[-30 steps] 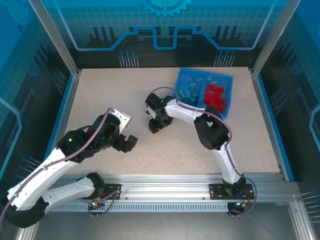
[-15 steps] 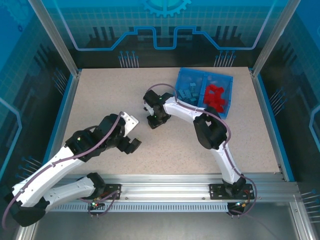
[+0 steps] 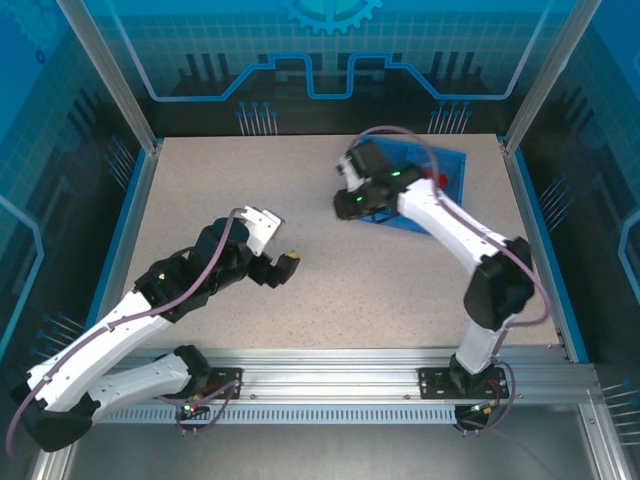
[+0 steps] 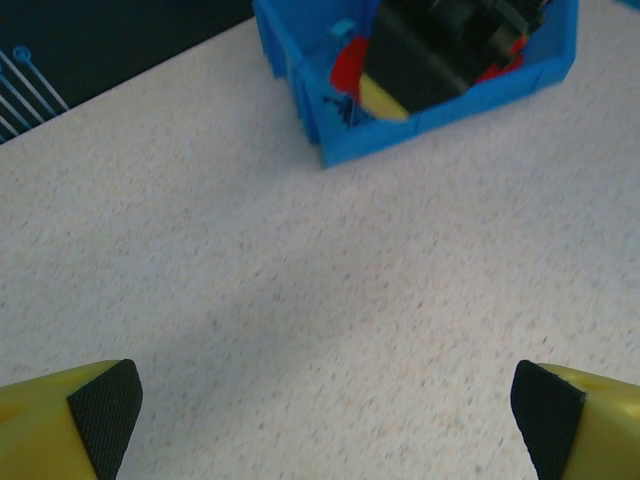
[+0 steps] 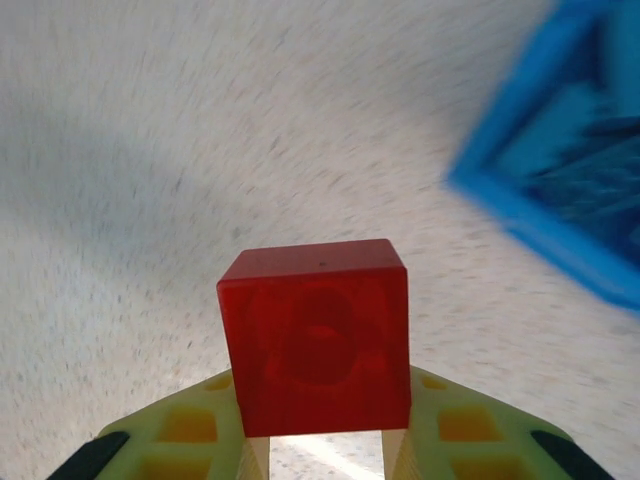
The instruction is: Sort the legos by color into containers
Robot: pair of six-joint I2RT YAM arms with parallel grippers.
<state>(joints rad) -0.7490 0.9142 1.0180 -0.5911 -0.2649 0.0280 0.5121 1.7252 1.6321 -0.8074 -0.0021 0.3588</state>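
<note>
Speckled beige tabletop (image 3: 250, 190), blue trim (image 3: 125, 225) along its left and right edges. Silver metal rail (image 3: 330, 362) across near edge. Slanted metal posts (image 3: 104, 70) at back corners. Blue see-through back panel (image 3: 330, 60) with grid lines, gear graphic at top, similar blue side walls (image 3: 40, 150)

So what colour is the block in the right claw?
The block is red; the right wrist view shows it best.
</note>
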